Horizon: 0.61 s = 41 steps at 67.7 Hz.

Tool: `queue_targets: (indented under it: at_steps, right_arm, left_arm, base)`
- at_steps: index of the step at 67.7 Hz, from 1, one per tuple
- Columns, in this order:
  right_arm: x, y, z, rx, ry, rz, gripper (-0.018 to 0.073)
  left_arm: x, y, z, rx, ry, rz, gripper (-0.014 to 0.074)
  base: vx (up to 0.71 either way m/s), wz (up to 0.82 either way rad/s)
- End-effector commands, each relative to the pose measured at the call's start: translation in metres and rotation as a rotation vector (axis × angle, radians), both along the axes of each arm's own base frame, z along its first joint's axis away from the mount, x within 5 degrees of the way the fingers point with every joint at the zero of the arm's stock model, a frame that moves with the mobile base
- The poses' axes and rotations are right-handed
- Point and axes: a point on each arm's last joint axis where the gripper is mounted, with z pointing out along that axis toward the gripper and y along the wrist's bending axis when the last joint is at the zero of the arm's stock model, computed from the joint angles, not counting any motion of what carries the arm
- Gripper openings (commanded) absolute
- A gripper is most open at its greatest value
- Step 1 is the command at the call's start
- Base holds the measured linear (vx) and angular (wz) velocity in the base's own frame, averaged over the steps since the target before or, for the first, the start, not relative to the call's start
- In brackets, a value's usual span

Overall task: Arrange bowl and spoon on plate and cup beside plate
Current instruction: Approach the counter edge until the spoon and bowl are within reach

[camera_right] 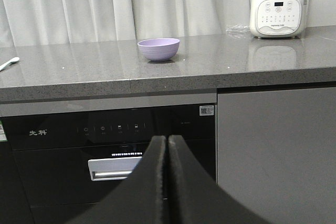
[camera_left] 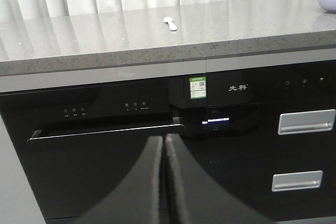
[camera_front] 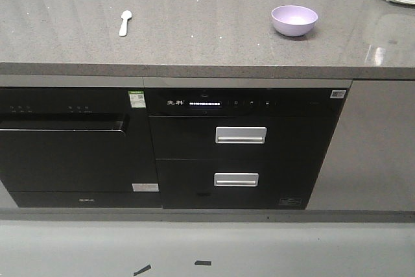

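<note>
Left gripper (camera_left: 164,182), right gripper (camera_right: 167,182) pinched closed, empty. Blender panel (camera_right: 277,11): right wrist view only. Spoon (camera_left: 170,23) 12 o'clock of left gripper; bowl (camera_right: 158,49) 12 o'clock of right gripper.

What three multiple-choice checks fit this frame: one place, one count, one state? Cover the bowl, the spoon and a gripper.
1. Where does the small lavender-purple plastic bowl sit relative to the short pale plastic spoon on the grey stone counter, in the front view?
A) to its right, apart
B) on top of it
C) to its left, touching

2. How many silver drawer handles show in the front view?
A) one
B) two
C) four

3. What state is the right gripper in?
A) open
B) shut on the spoon
C) shut, empty

Answers:
1 A, bare counter lies between them.
2 B, one sits above the other.
3 C, it is closed tight with nothing held.
</note>
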Motion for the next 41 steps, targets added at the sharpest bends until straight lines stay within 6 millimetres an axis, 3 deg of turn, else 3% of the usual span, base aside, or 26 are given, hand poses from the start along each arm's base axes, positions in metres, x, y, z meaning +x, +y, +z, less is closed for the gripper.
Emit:
queue_targets:
  at_steps: [1, 41]
  right_arm:
    - [-0.0008, 0.001, 0.0061, -0.017, -0.081, 0.008, -0.0003]
    - [-0.0008, 0.001, 0.0061, -0.017, -0.081, 0.008, -0.0003]
  left_arm:
    - [0.0015, -0.0003, 0.0081, -0.015, -0.063, -0.001, -0.0006]
    - [0.0015, -0.0003, 0.0081, -0.015, -0.063, -0.001, -0.0006]
  base:
    - [0.07, -0.01]
    - [0.08, 0.0]
